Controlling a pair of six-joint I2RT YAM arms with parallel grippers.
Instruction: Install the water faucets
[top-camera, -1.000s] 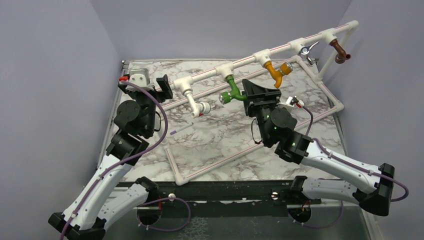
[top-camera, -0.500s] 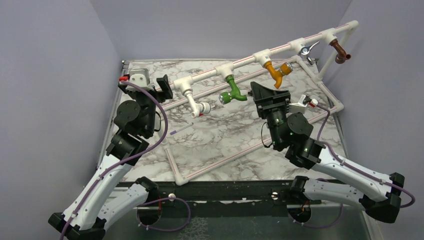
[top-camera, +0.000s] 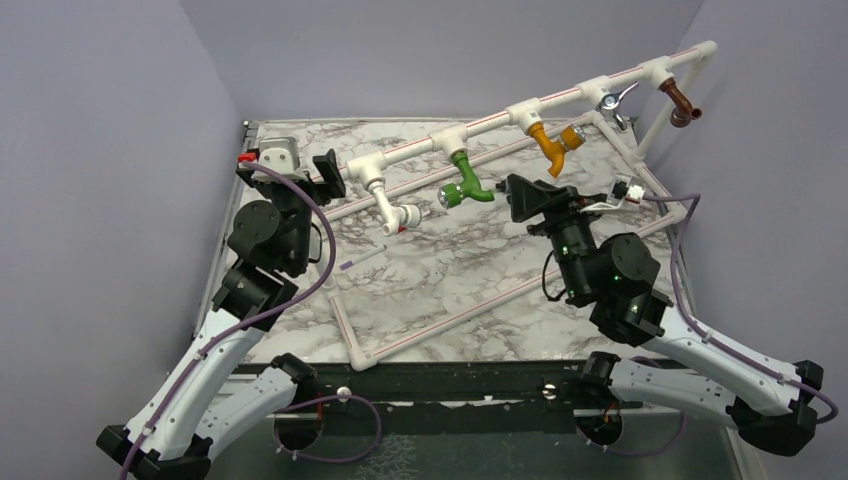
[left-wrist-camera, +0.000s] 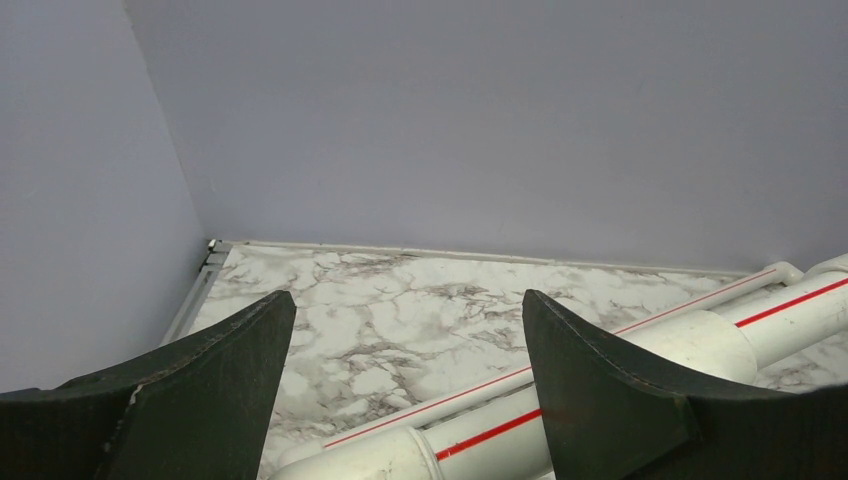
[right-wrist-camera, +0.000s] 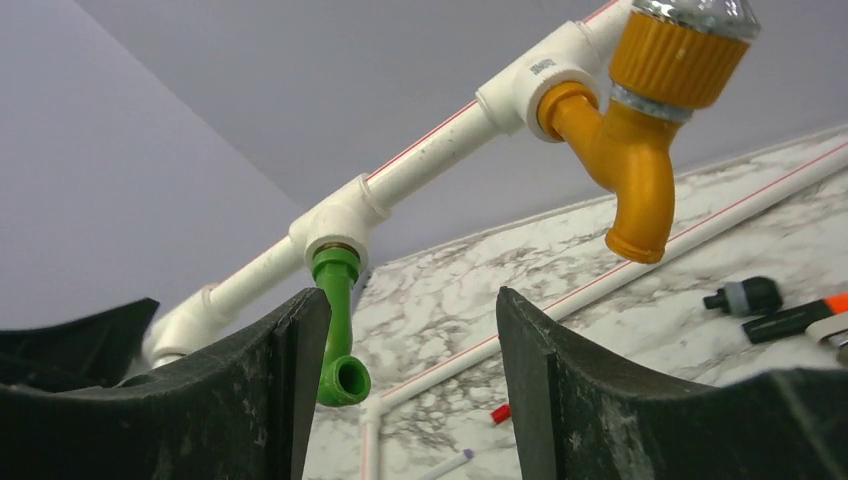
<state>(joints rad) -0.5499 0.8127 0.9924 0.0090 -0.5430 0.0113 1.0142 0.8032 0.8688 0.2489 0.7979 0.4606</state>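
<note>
Several water faucets hang from the raised white pipe frame (top-camera: 500, 118): a white one (top-camera: 392, 208), the green one (top-camera: 465, 180) with a silver knob, an orange one (top-camera: 553, 143), a chrome one (top-camera: 615, 100) and a brown one (top-camera: 680, 103). My right gripper (top-camera: 518, 195) is open and empty, just right of the green faucet and apart from it. In the right wrist view the green faucet (right-wrist-camera: 338, 330) shows beside the left finger and the orange faucet (right-wrist-camera: 635, 150) hangs above right. My left gripper (top-camera: 303, 165) is open at the pipe's left end, the white pipe (left-wrist-camera: 640, 360) lying low between its fingers.
The frame's lower pipes (top-camera: 350, 335) lie across the marble table (top-camera: 440, 270). A thin stick with a purple tip (top-camera: 362, 258) rests on the table. The right wrist view shows a black fitting (right-wrist-camera: 745, 297), an orange-tipped tool (right-wrist-camera: 800, 318) and a small red cap (right-wrist-camera: 499, 413). Grey walls close in on three sides.
My right arm has drawn back to the right, carrying its open gripper away from the green faucet. The left arm has stayed still.
</note>
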